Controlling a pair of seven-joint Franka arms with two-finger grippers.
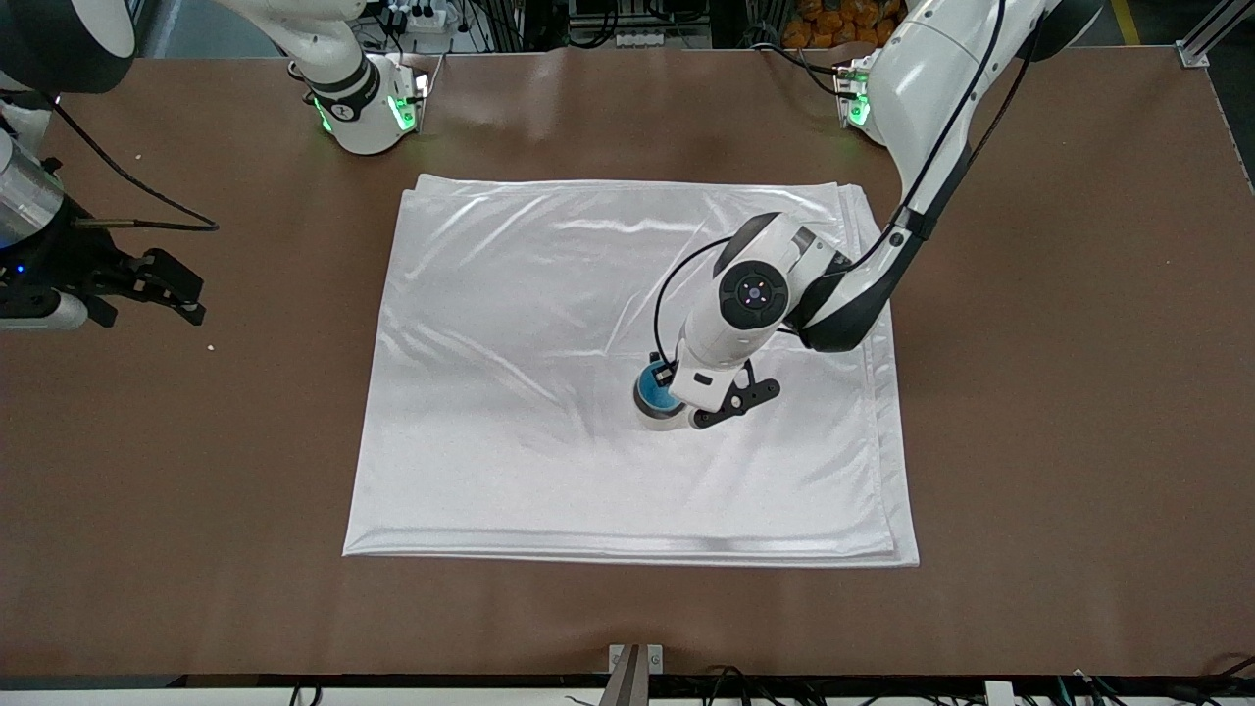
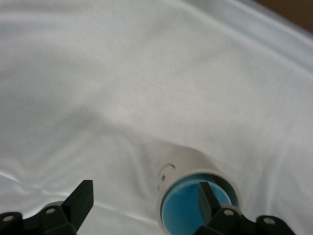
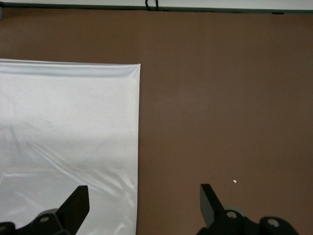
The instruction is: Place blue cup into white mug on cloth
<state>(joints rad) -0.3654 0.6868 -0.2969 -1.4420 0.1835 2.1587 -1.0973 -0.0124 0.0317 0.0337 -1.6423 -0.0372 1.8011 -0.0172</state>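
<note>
The white mug (image 1: 659, 422) stands on the cloth (image 1: 549, 343), a little toward the left arm's end. The blue cup (image 1: 650, 395) sits nested inside it, with its bright blue inside showing. My left gripper (image 1: 698, 402) is low over the mug and open. In the left wrist view (image 2: 145, 191), one finger is over the mouth of the blue cup (image 2: 183, 213). The other finger is well clear of the white mug (image 2: 188, 161), over bare cloth (image 2: 122, 73). My right gripper (image 1: 167, 289) waits, open and empty, over the bare table at the right arm's end.
The brown table (image 1: 1059, 392) surrounds the cloth on all sides. The right wrist view shows my right gripper (image 3: 144, 193) above the edge of the cloth (image 3: 63, 122) and the brown table (image 3: 220, 98). A small white speck (image 3: 234, 181) lies on the table.
</note>
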